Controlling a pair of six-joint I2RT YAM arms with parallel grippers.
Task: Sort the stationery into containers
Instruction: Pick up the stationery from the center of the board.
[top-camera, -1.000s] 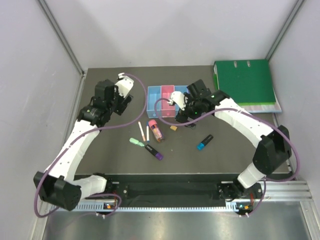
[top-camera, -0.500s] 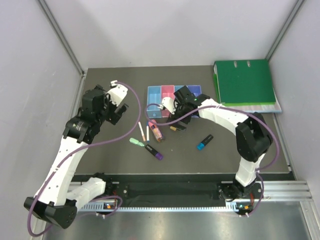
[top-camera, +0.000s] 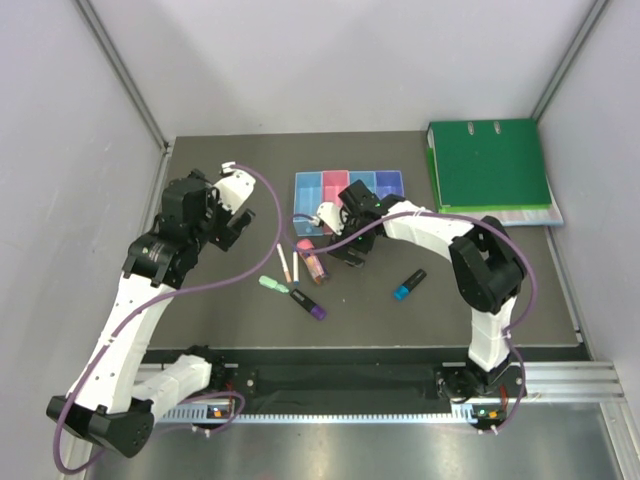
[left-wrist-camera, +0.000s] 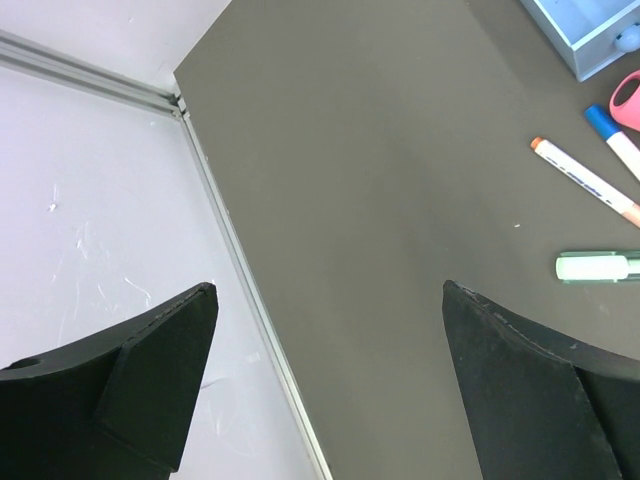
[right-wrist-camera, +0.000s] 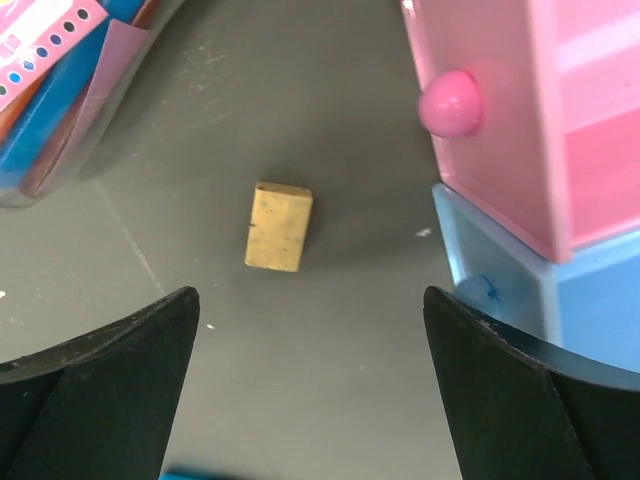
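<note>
Four bins stand in a row: light blue (top-camera: 308, 190), pink (top-camera: 335, 186), blue (top-camera: 362, 182), violet-blue (top-camera: 389, 183). On the table lie two thin white pens (top-camera: 288, 264), a clear pink-topped case of coloured pens, a mint green marker (top-camera: 273, 285), a purple-ended black marker (top-camera: 309, 305) and a blue-ended one (top-camera: 409, 284). My right gripper (top-camera: 350, 250) is open and low over the tan eraser (right-wrist-camera: 279, 226), which lies just ahead of the gripper (right-wrist-camera: 310, 300), between the pink-topped case (right-wrist-camera: 60, 90) and the pink bin (right-wrist-camera: 520, 110). My left gripper (top-camera: 240, 218) is open and empty (left-wrist-camera: 329, 290).
A large green ring binder (top-camera: 490, 170) lies at the back right. The table's left edge rail (left-wrist-camera: 240, 290) runs under my left gripper. The pens (left-wrist-camera: 585, 180) and the mint marker (left-wrist-camera: 598, 266) lie to its right. Grey walls enclose the table.
My right gripper has swung left and down from beside the bins to over the eraser. My left arm pulled back to the left early on and has stayed still since.
</note>
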